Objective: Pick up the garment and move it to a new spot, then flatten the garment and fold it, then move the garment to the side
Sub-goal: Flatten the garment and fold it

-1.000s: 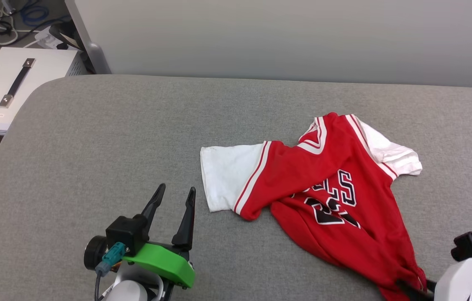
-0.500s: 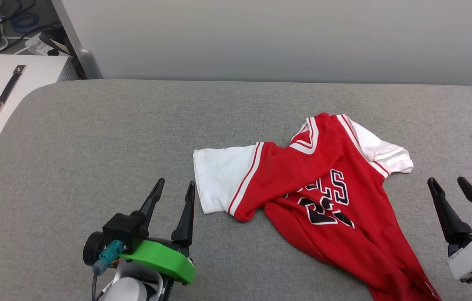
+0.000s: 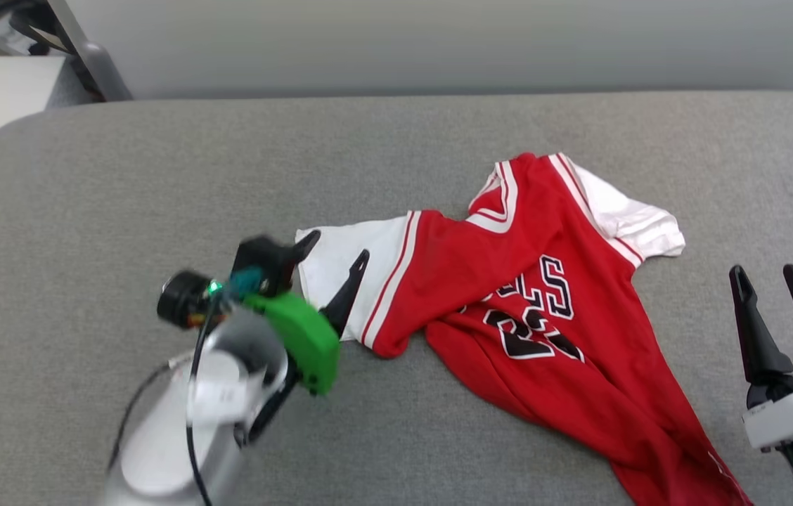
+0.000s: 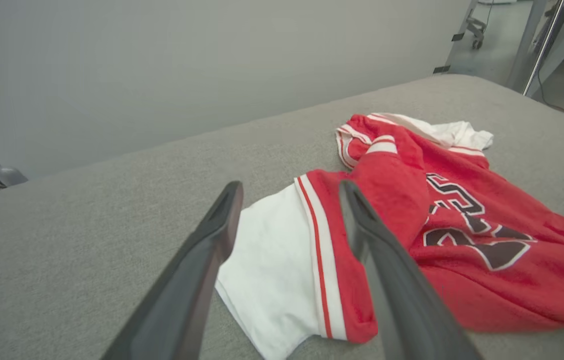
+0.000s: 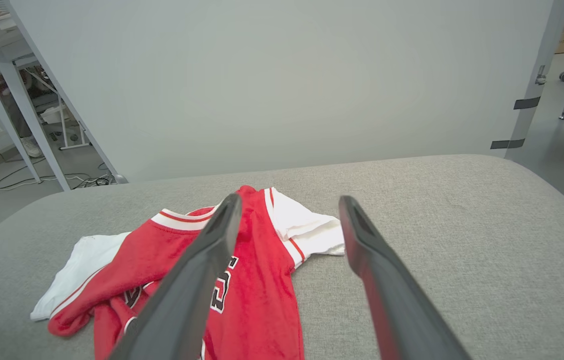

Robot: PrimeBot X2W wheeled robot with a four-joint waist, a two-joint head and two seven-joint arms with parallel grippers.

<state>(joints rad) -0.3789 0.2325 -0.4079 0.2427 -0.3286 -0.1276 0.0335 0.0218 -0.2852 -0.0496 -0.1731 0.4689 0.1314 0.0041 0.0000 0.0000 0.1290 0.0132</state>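
Head view: the garment (image 3: 509, 295) lies crumpled right of the table's (image 3: 157, 176) middle, its hem (image 3: 685, 464) trailing to the near edge. Your left end effector (image 3: 338, 246) is spread wide at the white sleeve (image 3: 379, 239), and your right end effector (image 3: 763, 270) is open and empty by the right edge. Left wrist view: the fingers (image 4: 212, 240) straddle the sleeve's striped trim (image 4: 317, 235), so the step is judged a grasp approach for flattening; lower and close on the sleeve next. Right wrist view: the right end effector (image 5: 289, 200), open, faces the other sleeve (image 5: 307, 230), likely its own hold.
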